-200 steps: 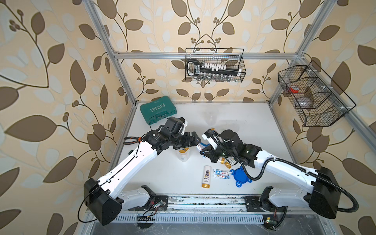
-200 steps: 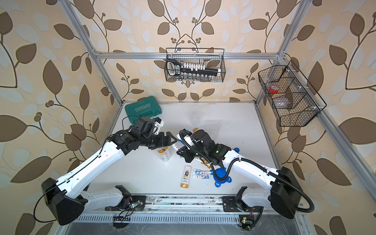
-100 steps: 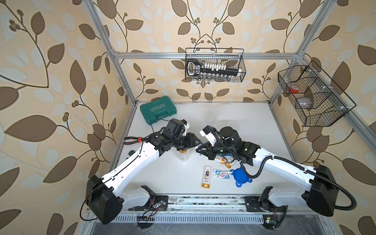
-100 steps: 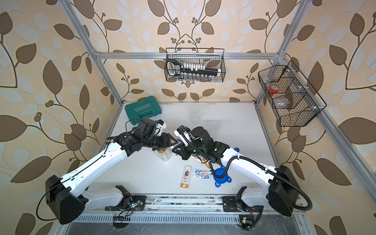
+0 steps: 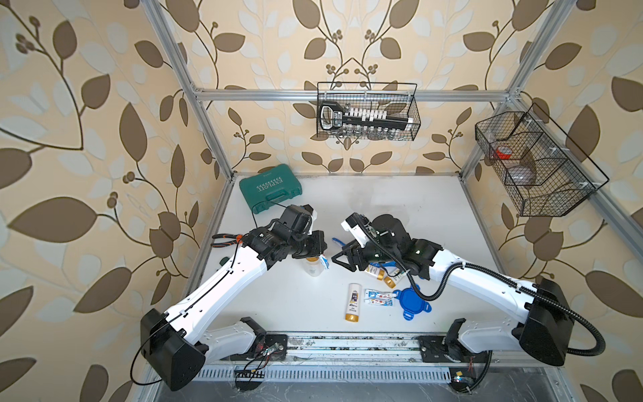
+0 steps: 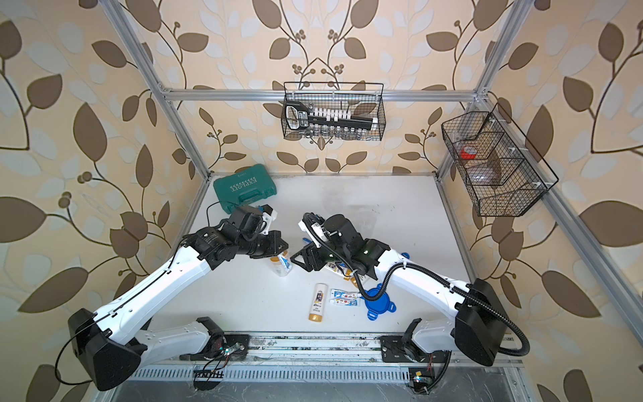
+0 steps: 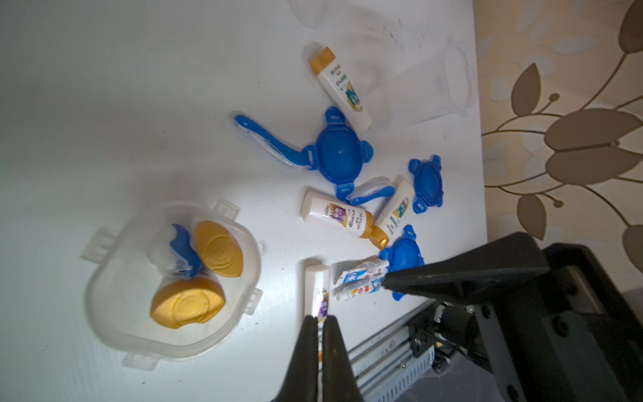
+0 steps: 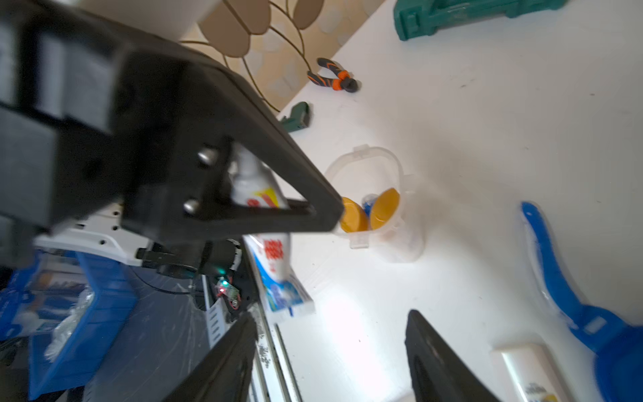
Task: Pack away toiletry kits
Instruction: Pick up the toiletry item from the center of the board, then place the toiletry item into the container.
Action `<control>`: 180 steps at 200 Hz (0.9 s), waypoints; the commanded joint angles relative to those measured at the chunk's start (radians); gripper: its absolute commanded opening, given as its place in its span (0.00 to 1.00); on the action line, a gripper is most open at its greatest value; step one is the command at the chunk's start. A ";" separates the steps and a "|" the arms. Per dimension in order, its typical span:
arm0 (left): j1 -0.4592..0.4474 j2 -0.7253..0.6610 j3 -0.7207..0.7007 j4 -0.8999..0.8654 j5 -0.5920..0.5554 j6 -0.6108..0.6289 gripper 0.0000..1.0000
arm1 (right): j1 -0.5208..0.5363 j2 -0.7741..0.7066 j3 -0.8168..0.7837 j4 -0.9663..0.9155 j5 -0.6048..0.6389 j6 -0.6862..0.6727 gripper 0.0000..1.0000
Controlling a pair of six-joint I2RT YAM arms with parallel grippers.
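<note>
Beige wallpaper with brown leaves and vines (image 5: 87, 104) covers the left, far and right walls. Silver aluminium frame bars (image 5: 348, 94) run up the corners and across the far wall. A black wire basket (image 5: 413, 104) hangs on the far wall, and a second, partitioned wire basket (image 5: 556, 203) hangs on the right wall. The white desk (image 5: 400, 209) is evenly lit. A grey slotted metal rail (image 5: 348, 374) lines its near edge.

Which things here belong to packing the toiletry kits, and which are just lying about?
For the job: clear jar, gold-capped bottles, toothpaste tube in the left hand, other tubes, blue toothbrushes, blue lids.
Just lying about: green tool case, pliers, wire baskets.
</note>
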 commanded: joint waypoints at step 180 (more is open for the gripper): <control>-0.057 0.138 -0.164 0.343 -0.477 0.257 0.18 | -0.081 0.092 -0.086 -0.411 0.232 -0.016 0.65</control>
